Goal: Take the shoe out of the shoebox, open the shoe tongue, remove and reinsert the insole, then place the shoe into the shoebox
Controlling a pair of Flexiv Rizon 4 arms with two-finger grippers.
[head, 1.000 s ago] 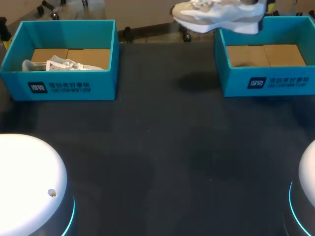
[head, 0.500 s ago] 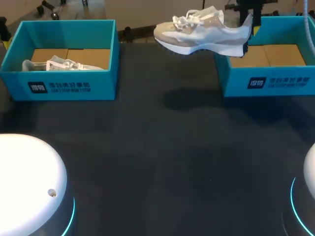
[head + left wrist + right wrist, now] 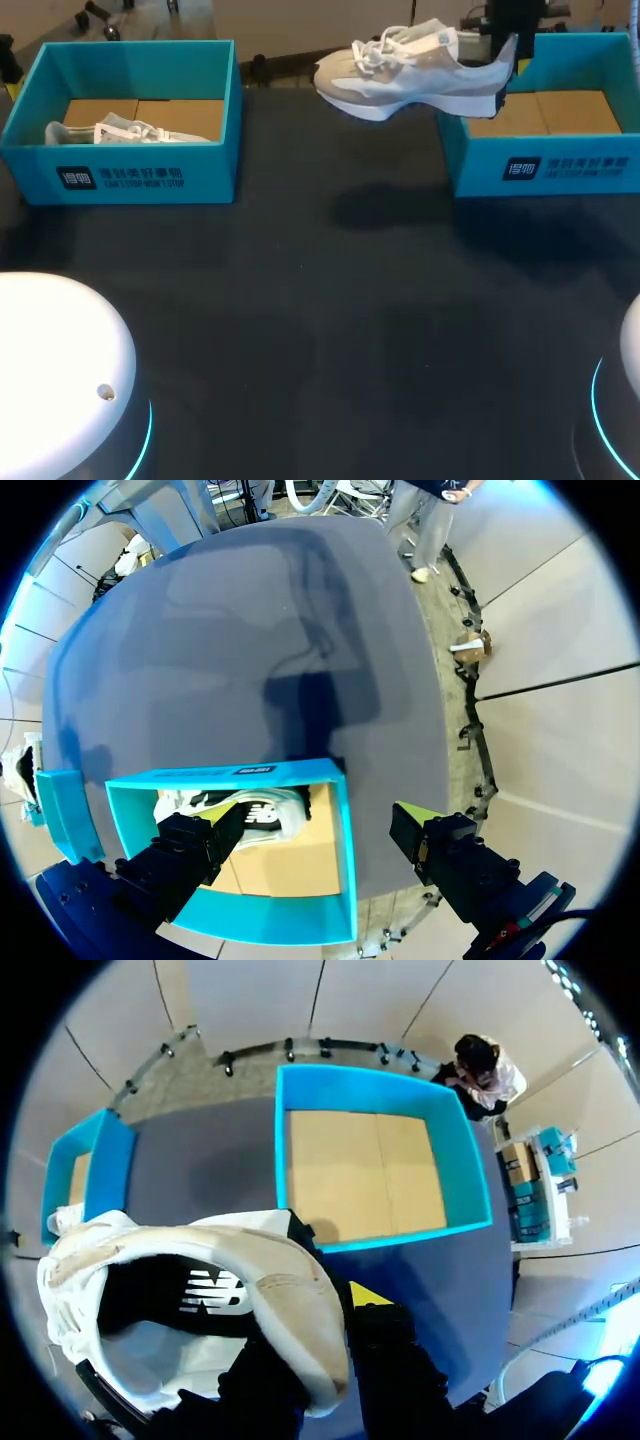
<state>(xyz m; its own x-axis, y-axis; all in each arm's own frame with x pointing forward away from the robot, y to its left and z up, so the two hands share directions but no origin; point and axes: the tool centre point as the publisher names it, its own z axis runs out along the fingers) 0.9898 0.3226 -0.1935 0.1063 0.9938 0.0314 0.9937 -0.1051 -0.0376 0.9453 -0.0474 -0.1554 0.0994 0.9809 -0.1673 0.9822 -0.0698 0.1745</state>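
Note:
A white and beige sneaker [image 3: 410,70] hangs in the air, its toe over the gap between the two boxes and its heel over the left wall of the right-hand teal shoebox [image 3: 540,160]. My right gripper [image 3: 510,50] is shut on the heel collar. In the right wrist view the sneaker [image 3: 200,1260] fills the space around my right gripper [image 3: 325,1305], one finger inside the collar and a yellow fingertip [image 3: 368,1293] outside. That shoebox [image 3: 280,1140] lies empty beneath. My left gripper [image 3: 318,832] is open above the left shoebox [image 3: 345,850], which holds a second sneaker [image 3: 260,810].
The left teal shoebox [image 3: 120,170] stands at the back left with the other white sneaker [image 3: 125,130] lying inside on its cardboard floor. Dark tabletop [image 3: 330,320] stretches between and in front of the boxes. Both arm bases [image 3: 60,380] sit at the near corners.
My right gripper has carried the sneaker left and lower, out from over the right box's far side toward the gap between the boxes. The toe has since levelled slightly. Left gripper is unchanged.

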